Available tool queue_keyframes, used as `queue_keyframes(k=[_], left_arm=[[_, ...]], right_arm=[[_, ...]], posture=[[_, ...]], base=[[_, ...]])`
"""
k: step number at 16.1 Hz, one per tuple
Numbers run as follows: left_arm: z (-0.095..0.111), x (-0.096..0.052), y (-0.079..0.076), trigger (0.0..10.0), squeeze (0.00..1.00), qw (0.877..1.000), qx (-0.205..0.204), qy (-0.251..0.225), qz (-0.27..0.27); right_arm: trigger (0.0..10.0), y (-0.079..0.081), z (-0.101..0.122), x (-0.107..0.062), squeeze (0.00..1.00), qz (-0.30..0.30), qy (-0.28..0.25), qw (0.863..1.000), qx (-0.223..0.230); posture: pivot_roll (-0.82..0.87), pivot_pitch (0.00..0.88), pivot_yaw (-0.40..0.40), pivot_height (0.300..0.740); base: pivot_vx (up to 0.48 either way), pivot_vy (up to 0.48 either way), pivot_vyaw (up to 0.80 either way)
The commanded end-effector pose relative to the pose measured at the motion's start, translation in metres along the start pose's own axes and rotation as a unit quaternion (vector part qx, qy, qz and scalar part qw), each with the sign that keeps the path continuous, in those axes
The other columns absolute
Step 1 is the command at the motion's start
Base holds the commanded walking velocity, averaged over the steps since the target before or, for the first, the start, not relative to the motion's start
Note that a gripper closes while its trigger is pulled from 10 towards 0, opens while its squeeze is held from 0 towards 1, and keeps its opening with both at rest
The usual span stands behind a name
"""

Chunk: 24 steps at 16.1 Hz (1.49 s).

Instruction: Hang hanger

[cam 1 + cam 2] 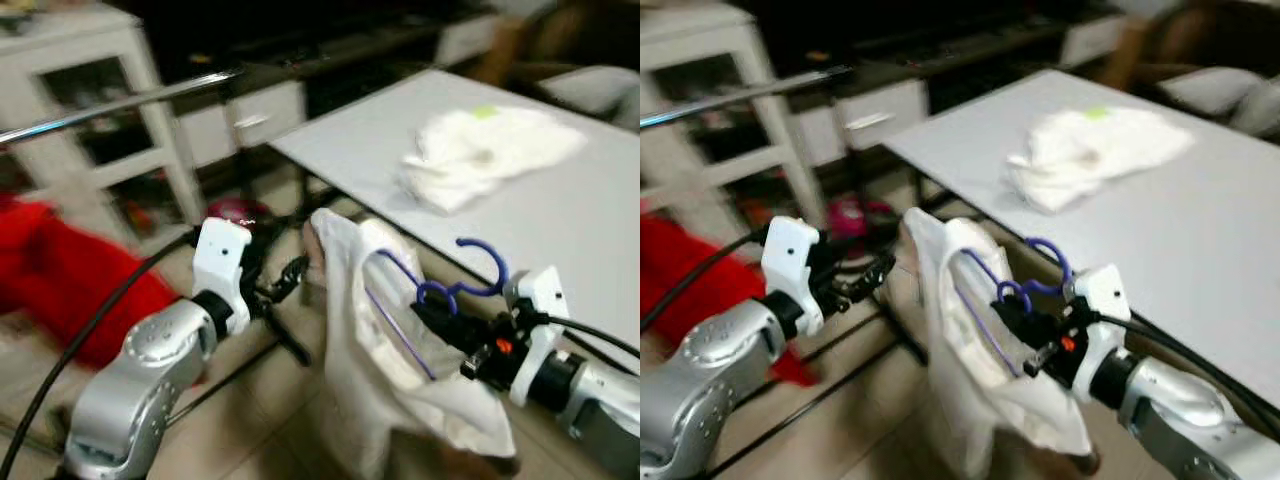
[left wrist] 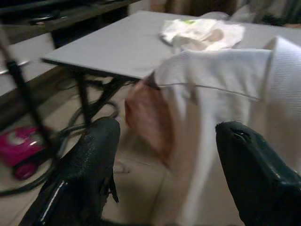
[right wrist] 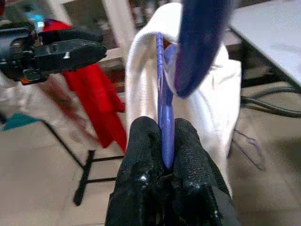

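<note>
A blue hanger (image 1: 470,280) carries a white garment (image 1: 385,370) that droops below it, beside the grey table's near edge. My right gripper (image 1: 440,318) is shut on the hanger just under its hook; in the right wrist view the blue wire (image 3: 164,127) sits pinched between the black fingers (image 3: 141,155). My left gripper (image 1: 290,275) is open just left of the garment's shoulder, with the white cloth (image 2: 221,94) beyond its fingers (image 2: 89,160). A metal clothes rail (image 1: 120,105) runs across the upper left, above and behind the left arm.
A grey table (image 1: 560,220) on the right holds a crumpled white cloth (image 1: 480,150). Red clothing (image 1: 70,280) hangs low at left. White shelving (image 1: 110,120) stands behind. The rack's black legs (image 1: 260,350) and a pink object (image 1: 235,210) are on the tiled floor.
</note>
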<state>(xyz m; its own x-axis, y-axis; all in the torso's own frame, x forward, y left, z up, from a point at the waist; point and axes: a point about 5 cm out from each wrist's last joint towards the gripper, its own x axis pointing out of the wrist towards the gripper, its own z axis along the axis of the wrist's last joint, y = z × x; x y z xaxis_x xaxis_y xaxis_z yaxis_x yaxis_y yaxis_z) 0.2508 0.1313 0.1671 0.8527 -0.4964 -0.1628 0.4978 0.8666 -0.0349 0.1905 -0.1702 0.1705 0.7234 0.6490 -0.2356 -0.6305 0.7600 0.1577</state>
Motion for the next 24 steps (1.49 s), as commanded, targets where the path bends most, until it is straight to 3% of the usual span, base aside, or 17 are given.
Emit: queue_keyframes(k=[1,3,4,6,9,11,16,19,21,24], left_arm=[[0.006,0.0,0.008,10.0,0.0,1.0,0.001,0.001,0.021],[0.01,0.002,0.015,10.0,0.0,0.999,0.006,-0.006,0.037],[0.008,0.005,0.017,10.0,0.0,1.0,-0.009,-0.01,0.026],[0.001,0.005,0.017,10.0,0.0,1.0,0.003,0.002,0.004],[-0.011,0.007,0.019,10.0,0.0,0.999,-0.027,0.022,0.019],[-0.014,0.014,0.022,10.0,0.0,0.999,-0.016,0.02,0.032],[-0.008,0.021,0.02,10.0,0.0,1.0,-0.02,0.01,0.009],[-0.01,0.018,0.024,10.0,0.0,1.0,-0.009,0.017,0.014],[-0.008,0.015,0.021,10.0,0.0,1.0,0.019,0.02,-0.007],[0.0,0.014,0.019,10.0,0.0,1.0,0.011,0.003,-0.019]], right_arm=[[10.0,0.002,0.003,0.003,0.0,0.005,-0.011,1.0,-0.001],[10.0,0.003,0.005,0.007,0.0,0.012,-0.019,1.0,0.006],[10.0,0.003,0.005,0.009,0.0,0.016,-0.018,1.0,0.002],[10.0,0.0,0.002,0.011,0.0,0.009,-0.018,1.0,0.009],[10.0,0.005,0.001,0.018,0.0,0.014,-0.018,1.0,0.007],[10.0,0.004,0.001,0.021,0.0,0.006,-0.021,1.0,0.008],[10.0,0.004,0.006,0.021,0.0,0.016,-0.011,1.0,-0.012],[10.0,-0.004,0.007,0.022,0.0,0.011,-0.011,0.999,-0.029],[10.0,-0.011,0.009,0.022,0.0,0.017,-0.008,0.999,-0.039],[10.0,-0.024,0.014,0.027,0.0,0.005,-0.007,0.998,-0.06]], posture=[[-0.07,0.0,0.048,0.74],[-0.08,0.0,0.063,0.74],[-0.07,0.0,0.075,0.74],[-0.06,0.0,0.073,0.74],[-0.08,0.0,0.089,0.74],[-0.1,0.0,0.097,0.74],[-0.09,0.0,0.114,0.74],[-0.07,0.0,0.098,0.74],[-0.07,0.0,0.084,0.74],[-0.06,0.0,0.06,0.74]], base=[[0.0,0.0,0.8],[0.0,0.0,0.8],[0.0,0.0,0.8],[0.0,0.0,0.8],[0.0,0.0,0.8],[0.0,0.0,0.8],[0.0,0.0,0.8],[0.0,0.0,0.8],[0.0,0.0,0.8],[0.0,0.0,0.53]])
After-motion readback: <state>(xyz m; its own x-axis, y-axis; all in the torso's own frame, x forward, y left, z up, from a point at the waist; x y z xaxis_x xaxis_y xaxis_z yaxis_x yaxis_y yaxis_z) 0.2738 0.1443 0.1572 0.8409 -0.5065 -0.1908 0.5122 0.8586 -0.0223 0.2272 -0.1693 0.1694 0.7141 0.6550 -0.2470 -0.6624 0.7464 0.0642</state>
